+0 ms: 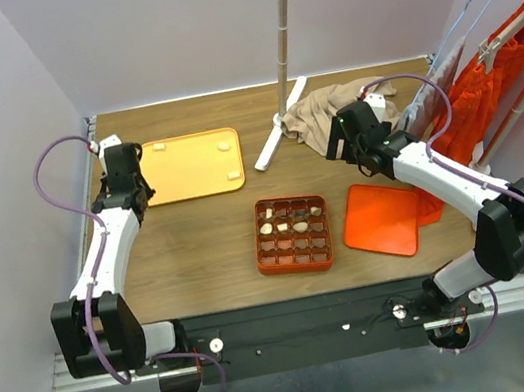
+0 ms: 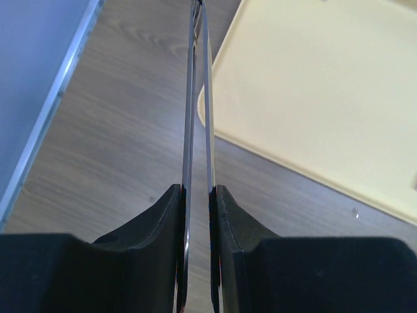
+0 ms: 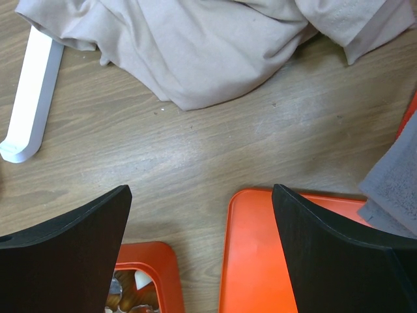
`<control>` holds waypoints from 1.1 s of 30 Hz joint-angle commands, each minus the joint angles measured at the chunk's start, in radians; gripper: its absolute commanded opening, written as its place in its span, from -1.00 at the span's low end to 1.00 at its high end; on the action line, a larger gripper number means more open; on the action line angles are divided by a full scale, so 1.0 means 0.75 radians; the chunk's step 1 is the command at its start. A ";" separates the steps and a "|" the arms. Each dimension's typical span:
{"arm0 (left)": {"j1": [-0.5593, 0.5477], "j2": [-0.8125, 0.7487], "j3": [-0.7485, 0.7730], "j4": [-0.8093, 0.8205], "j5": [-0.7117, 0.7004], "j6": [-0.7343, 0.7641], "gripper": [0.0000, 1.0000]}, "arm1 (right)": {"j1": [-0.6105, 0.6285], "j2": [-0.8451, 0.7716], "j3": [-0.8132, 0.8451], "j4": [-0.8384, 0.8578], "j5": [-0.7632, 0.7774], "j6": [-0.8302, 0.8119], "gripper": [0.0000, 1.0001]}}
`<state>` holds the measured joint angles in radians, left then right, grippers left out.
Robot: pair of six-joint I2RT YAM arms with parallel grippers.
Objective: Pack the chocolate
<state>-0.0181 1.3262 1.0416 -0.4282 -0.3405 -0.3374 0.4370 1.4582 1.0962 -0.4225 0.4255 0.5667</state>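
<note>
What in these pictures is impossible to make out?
Left wrist view: tweezers tips run off the top edge.
Right wrist view: gridded box mostly cut off at the bottom, partly behind the jaws.
Top view: chocolate in the box too small to count.

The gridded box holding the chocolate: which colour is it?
The gridded box is orange-red, clearest in the top external view.

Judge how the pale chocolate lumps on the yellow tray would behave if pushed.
The chocolate lumps look tiny, so probably light; a push would likely slide them across the smooth yellow tray. They look blocky rather than round, so they would probably not roll far.
</note>
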 commanded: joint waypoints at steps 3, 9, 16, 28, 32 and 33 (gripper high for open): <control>0.012 -0.099 -0.196 -0.014 -0.037 -0.131 -0.97 | -0.004 -0.022 -0.016 -0.032 0.026 -0.005 0.96; 0.063 -0.140 -0.256 0.013 0.024 -0.190 -0.85 | -0.004 -0.032 -0.013 -0.030 0.024 -0.009 0.96; 0.067 -0.128 -0.254 -0.038 0.051 -0.260 -0.25 | -0.004 -0.040 -0.028 -0.030 0.030 -0.003 0.96; 0.069 -0.157 -0.207 -0.192 0.090 -0.284 0.38 | -0.004 -0.024 -0.016 -0.026 0.016 -0.009 0.96; 0.069 -0.173 -0.203 -0.204 0.084 -0.286 0.40 | -0.004 -0.022 -0.018 -0.022 0.011 -0.007 0.96; 0.069 -0.177 -0.201 -0.208 0.086 -0.286 0.40 | -0.004 -0.022 -0.018 -0.022 0.013 -0.009 0.96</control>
<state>0.0261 1.2285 0.8600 -0.5461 -0.2787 -0.5365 0.4370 1.4483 1.0901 -0.4240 0.4259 0.5667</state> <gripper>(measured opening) 0.694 0.977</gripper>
